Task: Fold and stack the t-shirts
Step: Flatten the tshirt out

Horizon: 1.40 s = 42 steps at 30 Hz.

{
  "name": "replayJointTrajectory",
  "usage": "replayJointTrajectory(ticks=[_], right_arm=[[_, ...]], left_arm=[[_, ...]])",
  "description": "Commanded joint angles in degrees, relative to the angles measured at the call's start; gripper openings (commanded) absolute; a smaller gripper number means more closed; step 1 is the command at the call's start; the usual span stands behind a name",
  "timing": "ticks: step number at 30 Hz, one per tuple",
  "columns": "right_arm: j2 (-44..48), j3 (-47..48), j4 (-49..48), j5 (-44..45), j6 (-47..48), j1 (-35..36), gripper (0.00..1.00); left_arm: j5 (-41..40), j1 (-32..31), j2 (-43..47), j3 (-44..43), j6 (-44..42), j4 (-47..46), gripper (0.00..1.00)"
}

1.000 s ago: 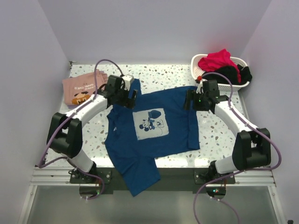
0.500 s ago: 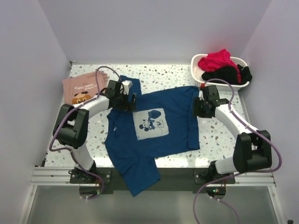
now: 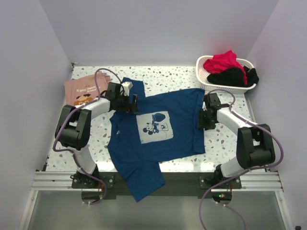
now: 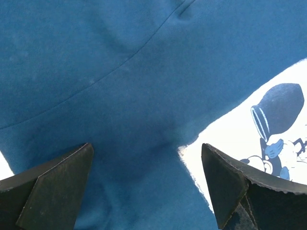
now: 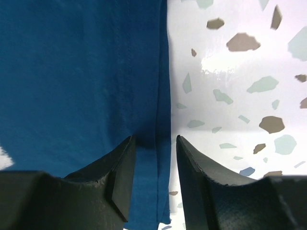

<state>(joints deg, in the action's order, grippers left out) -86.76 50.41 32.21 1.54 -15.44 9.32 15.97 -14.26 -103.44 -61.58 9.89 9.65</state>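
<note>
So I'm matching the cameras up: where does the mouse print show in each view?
Top external: mouse print mid-table, at the centre of the blue tee.
Left wrist: right side of the picture.
Right wrist: not clearly in it; only the tee's edge and the table.
Shared landmark: the blue tee.

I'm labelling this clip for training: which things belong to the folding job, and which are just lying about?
Job:
dark blue t-shirt, spread out mid-table
salmon-pink t-shirt, folded, far left

Lying about:
white basket, far right corner
red and black clothes in it; whether these are tees, cannot tell
</note>
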Motion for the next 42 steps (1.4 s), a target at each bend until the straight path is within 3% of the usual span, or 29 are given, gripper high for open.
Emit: replayJointTrajectory(ticks=[1, 4, 5, 8, 14, 22, 27, 37, 42], right_arm=[[-2.1, -0.8, -0.1, -0.5, -1.2, -0.1, 0.42], [-3.8, -1.3, -0.7, 0.0, -1.3, -0.1, 0.35], [-4.1, -1.3, -0.4, 0.4, -1.3, -0.1, 0.28], [-4.1, -0.8, 1.3, 2.0, -1.3, 0.0, 0.19], [-3.1, 2.0, 4.8, 4.3, -1.3, -0.3, 0.17], [-4.6, 6.3, 9.0, 7.3, 0.1, -0.6, 0.18], [-6.0, 6.1, 8.6, 4.0, 0.8, -1.6, 0.16], [-2.9, 3.0, 5.5, -1.5, -0.9, -2.3, 0.34], [-1.7, 2.3, 5.0, -3.8, -0.9, -2.7, 0.37]], left_arm=[[-1.7, 0.3, 3.4, 0.8, -0.2, -3.0, 1.0], [-2.1, 0.5, 3.7, 1.1, -0.2, -3.2, 1.0], [-2.0, 0.5, 3.6, 1.2, -0.3, -3.4, 1.0], [-1.2, 0.8, 2.2, 1.3, -0.2, -3.8, 1.0], [-1.3, 1.7, 0.3, 1.6, -0.3, -4.1, 1.0], [-0.1, 3.1, -1.2, 1.9, 0.0, -4.8, 1.0], [0.6, 3.7, -2.4, 1.9, 0.0, -5.0, 1.0], [0.4, 3.9, -3.3, 1.8, 0.0, -4.6, 1.0], [0.2, 3.9, -3.3, 1.7, 0.0, -4.4, 1.0]])
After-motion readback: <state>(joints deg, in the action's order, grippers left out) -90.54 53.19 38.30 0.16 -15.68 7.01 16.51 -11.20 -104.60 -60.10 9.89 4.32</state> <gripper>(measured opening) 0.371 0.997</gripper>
